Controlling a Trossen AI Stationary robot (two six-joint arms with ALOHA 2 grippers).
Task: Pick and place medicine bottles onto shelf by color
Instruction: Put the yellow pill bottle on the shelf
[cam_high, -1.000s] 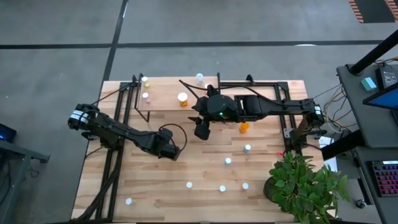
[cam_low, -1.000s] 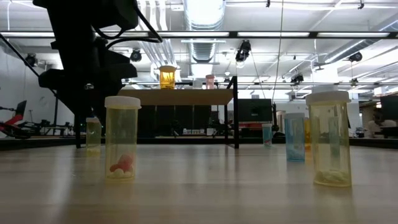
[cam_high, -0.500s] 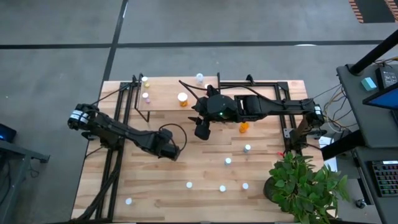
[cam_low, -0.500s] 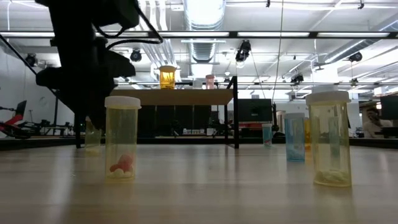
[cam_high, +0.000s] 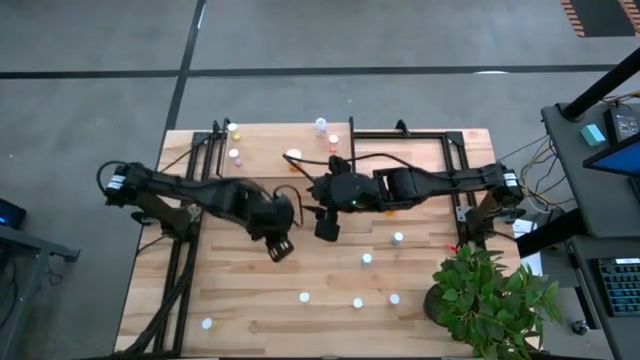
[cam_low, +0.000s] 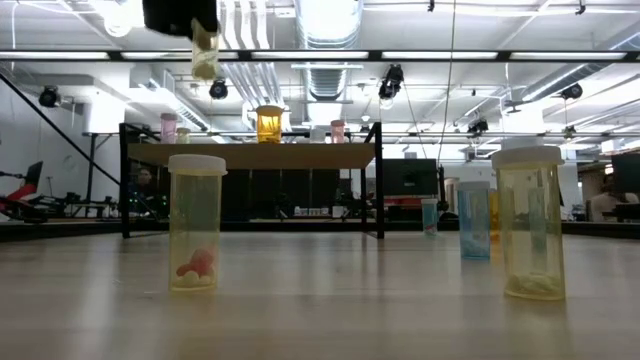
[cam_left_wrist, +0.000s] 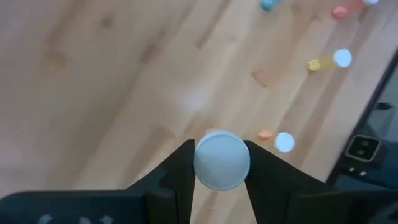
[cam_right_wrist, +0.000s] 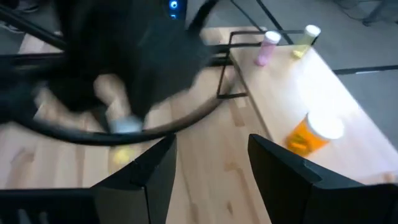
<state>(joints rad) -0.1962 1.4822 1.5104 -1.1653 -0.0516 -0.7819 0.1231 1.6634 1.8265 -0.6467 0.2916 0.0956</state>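
My left gripper (cam_high: 280, 248) is shut on a yellowish medicine bottle (cam_low: 205, 52) with a white cap, held high above the table's middle. My right gripper (cam_high: 327, 225) stands open beside it, toward the table's right, with nothing between its fingers (cam_right_wrist: 149, 180). The shelf (cam_low: 250, 155), a light-wood board on black legs, stands at the far side. It carries an orange bottle (cam_right_wrist: 314, 134), a pink one (cam_right_wrist: 268, 46) and a yellowish one (cam_right_wrist: 305, 37), all upright on their bases. More bottles stand loose on the table, among them a yellow one (cam_low: 196, 225). My left gripper pinches the bottle at its white cap (cam_left_wrist: 202, 163) between the two fingers, one on either side. The fingers come from above and point down. The bottle hangs upright below them, its body (cam_low: 205, 60) lifted well clear of the table.
Several loose bottles stand near the front right of the table (cam_high: 367, 258), (cam_high: 357, 302), and one stands at the front left (cam_high: 207, 323). A potted plant (cam_high: 490, 300) sits at the front right corner. Black frame rails run along the table's left and far sides.
My left gripper has shut on a yellowish bottle that stood on the table and has carried it straight up, clear of the table, drifting a little toward the right edge. My right arm has shifted slightly toward the near edge, its fingers unchanged.
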